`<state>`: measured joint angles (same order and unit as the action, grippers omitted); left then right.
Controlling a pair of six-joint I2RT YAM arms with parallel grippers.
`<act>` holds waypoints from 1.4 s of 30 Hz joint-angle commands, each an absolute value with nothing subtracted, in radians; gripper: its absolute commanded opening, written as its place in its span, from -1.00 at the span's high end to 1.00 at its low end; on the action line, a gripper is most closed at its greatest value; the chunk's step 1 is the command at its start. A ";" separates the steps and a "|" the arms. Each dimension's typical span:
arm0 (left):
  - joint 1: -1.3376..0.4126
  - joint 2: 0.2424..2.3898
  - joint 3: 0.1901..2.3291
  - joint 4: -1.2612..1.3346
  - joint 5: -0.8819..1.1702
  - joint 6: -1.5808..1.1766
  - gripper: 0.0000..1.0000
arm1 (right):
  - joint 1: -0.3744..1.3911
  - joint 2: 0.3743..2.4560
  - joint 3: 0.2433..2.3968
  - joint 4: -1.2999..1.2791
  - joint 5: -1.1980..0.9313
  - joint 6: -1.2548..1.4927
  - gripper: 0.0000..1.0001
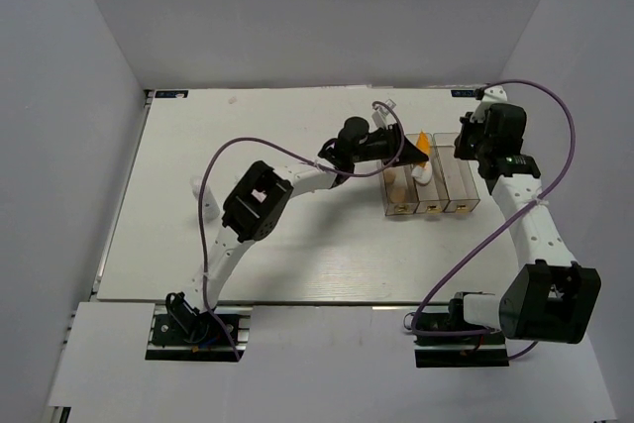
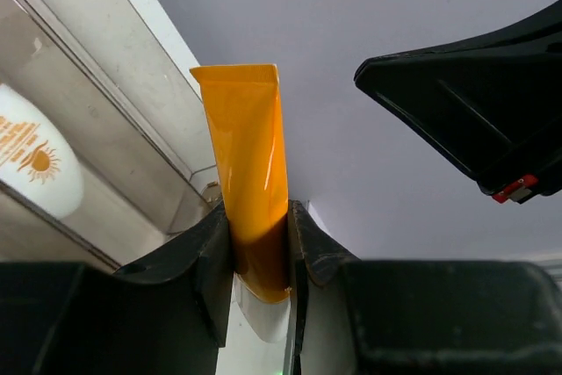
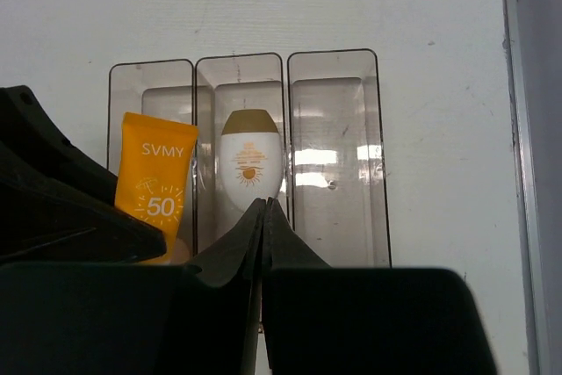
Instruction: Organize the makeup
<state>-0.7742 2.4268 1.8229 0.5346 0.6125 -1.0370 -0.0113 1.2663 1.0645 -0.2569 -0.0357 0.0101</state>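
Observation:
My left gripper is shut on the orange tube. It grips the tube just above the white cap, with the crimped end pointing away. In the right wrist view the tube hangs over the left compartment of the clear box. A white oval piece with a brown cap lies in the middle compartment. Something beige sits in the left compartment. My right gripper hovers over the box, shut and empty.
The box's right compartment holds nothing. A small white item lies on the table at the left, partly behind the left arm's purple cable. The white side wall stands close to the right of the box.

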 commanded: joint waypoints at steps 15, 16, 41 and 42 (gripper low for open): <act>-0.862 2.481 1.990 0.407 0.328 -0.928 -0.04 | -0.058 1.203 1.045 -0.207 -0.066 0.034 1.00; -0.862 2.476 1.990 0.390 0.319 -0.916 -0.09 | -0.058 1.203 1.043 -0.207 -0.067 0.035 1.00; -0.703 1.846 1.495 0.124 0.250 -0.761 0.79 | -0.045 1.224 1.066 -0.333 -0.905 -0.279 -0.35; -0.683 1.730 1.433 0.089 0.221 -0.752 0.81 | -0.031 1.241 1.072 -0.344 -0.914 -0.314 -0.35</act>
